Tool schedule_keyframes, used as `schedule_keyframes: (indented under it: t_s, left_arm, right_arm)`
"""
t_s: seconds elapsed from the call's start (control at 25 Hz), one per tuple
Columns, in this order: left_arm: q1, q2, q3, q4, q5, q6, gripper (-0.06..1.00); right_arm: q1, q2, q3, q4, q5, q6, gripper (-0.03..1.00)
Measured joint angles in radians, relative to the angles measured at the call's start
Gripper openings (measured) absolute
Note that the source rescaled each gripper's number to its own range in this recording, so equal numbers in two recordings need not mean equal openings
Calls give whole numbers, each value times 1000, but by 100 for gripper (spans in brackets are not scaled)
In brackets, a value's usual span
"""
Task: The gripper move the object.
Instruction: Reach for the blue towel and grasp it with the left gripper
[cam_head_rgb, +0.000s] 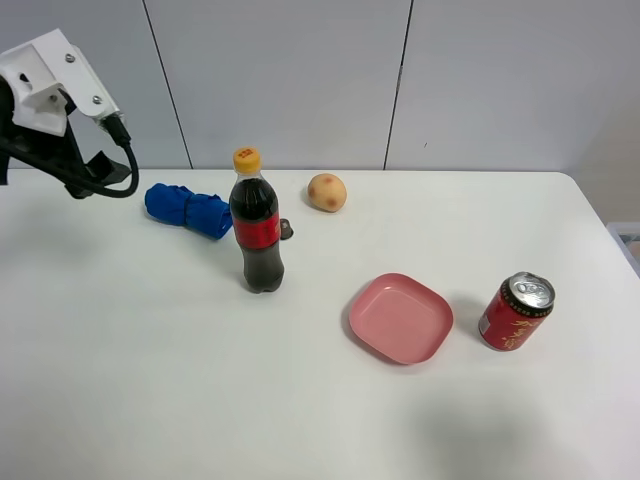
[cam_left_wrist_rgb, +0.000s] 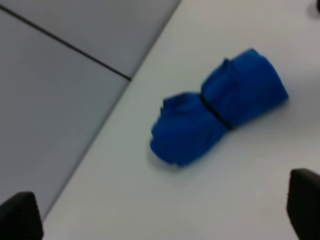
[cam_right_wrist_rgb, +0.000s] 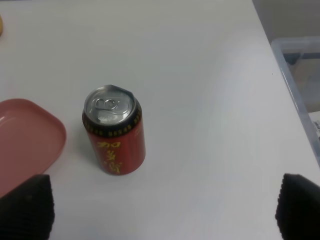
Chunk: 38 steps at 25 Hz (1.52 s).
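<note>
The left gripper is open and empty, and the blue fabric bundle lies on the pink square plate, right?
No. The bright blue fabric bundle lies on the white table beside the cola bottle, not on the pink square plate; the exterior high view shows it. The left gripper is open and empty.

A: Left gripper (cam_head_rgb: 92, 172) is showing a white boxy housing (cam_head_rgb: 45, 75), silver screws (cam_head_rgb: 97, 99), and a black cable (cam_head_rgb: 133, 165) looping off it.
B: Right gripper (cam_right_wrist_rgb: 162, 207) is showing only black ribbed pads (cam_right_wrist_rgb: 25, 207).

Top gold character on red can (cam_right_wrist_rgb: 114, 145) reads 加; bottle label (cam_head_rgb: 257, 232) unreadable.
</note>
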Motion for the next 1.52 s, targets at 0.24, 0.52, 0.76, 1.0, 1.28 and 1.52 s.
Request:
schedule_keyframes:
  t_s: [0.24,0.52,0.76,1.0,1.28,1.52]
  left_arm:
    - [-47,86,0,69,-119,5,100]
    - [-49,232,0,323,-162,5,100]
    - [-49,306,0,537,-169,5,100]
    - [-49,347,-13,652,-232,2,100]
    - [-87,429,-165,645,-194,-53,100]
    - [-110,498,-245,536,-95,-97,100]
  right_arm:
    - [0,0,0,0,0,0,100]
    - [0,0,0,0,0,0,100]
    - [0,0,0,0,0,0,100]
    - [0,0,0,0,0,0,100]
    - [0,0,0,0,0,0,100]
    - [0,0,0,0,0,0,100]
